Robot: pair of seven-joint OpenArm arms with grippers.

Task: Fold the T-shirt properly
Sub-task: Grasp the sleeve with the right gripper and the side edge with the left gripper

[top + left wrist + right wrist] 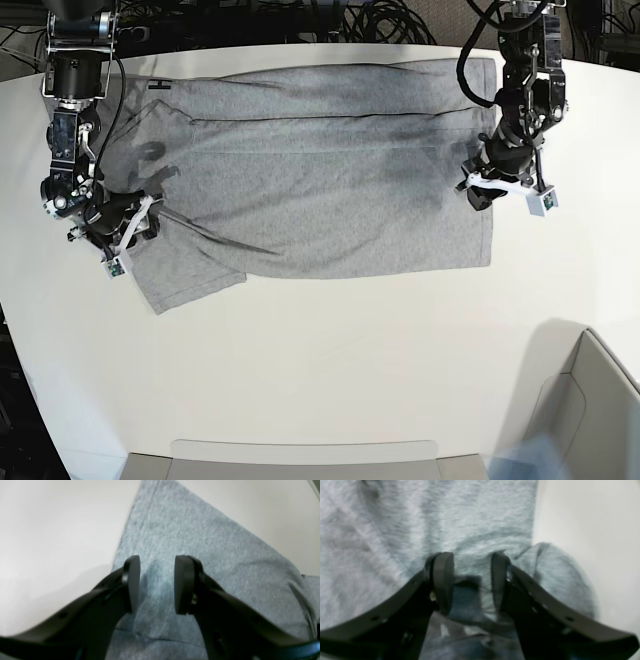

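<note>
At the left of the base view, the right gripper (135,222) sat low over the sleeve end of the T-shirt (330,190), its jaws spread apart with grey cloth showing between them and nothing pinched. The shirt lay flat across the white table (330,360), plain side up, one sleeve angled toward the near edge. At the right, the left gripper (478,192) hovered over the hem edge, jaws likewise parted and gripping nothing.
</note>
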